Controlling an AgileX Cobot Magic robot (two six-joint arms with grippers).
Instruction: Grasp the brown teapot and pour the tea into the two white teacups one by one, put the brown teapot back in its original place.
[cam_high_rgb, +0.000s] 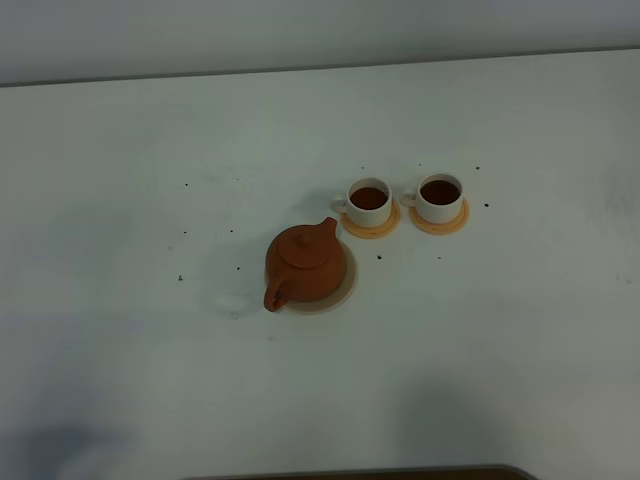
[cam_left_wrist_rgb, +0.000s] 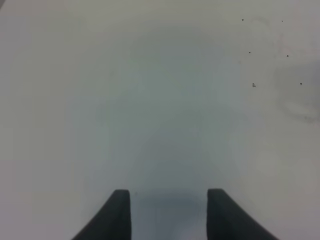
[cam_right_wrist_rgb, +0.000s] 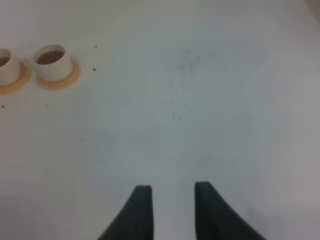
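With both cream-white teacups (cam_high_rgb: 369, 199) showing dark tea, squat reddish-brown clay teapot (cam_high_rgb: 307, 264) sits on pale wooden disc (cam_high_rgb: 343, 294). Judged heavy, rigid, brittle, lid loose; take by loop handle. Left gripper (cam_left_wrist_rgb: 169, 200), right gripper (cam_right_wrist_rgb: 172, 196): jaws apart, empty.

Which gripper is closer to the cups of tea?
Probably right. The right gripper has both cups in its camera view, off to one side. The left gripper sees only bare table.
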